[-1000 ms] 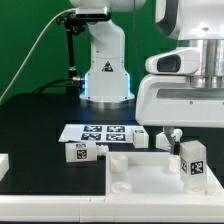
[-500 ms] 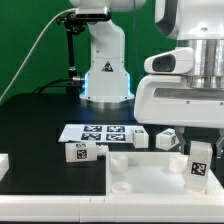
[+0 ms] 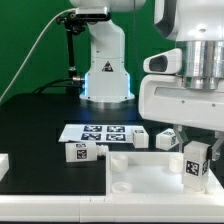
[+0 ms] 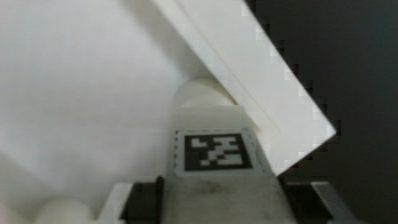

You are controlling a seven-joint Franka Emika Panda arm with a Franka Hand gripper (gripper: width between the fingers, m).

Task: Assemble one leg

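Observation:
My gripper (image 3: pixel 196 138) is shut on a leg (image 3: pixel 196 162), a small white oblong block with a black-and-white tag. It holds the leg upright over the right end of the wide white tray-shaped piece (image 3: pixel 135 178). In the wrist view the leg (image 4: pixel 217 150) sits between the two dark fingers (image 4: pixel 146 200), its far end close to a raised rim (image 4: pixel 249 70) of the tray piece. Whether it touches the tray I cannot tell.
Another leg (image 3: pixel 80 152) lies on the black table at the exterior view's left. Two more white blocks (image 3: pixel 168 137) (image 3: pixel 138 139) lie behind the tray piece. The marker board (image 3: pixel 100 131) lies beyond them, before the robot base (image 3: pixel 105 70). A white part (image 3: pixel 3 165) shows at the left edge.
The gripper with the leg shifted a little toward the exterior view's right, then came back. The other parts have not moved.

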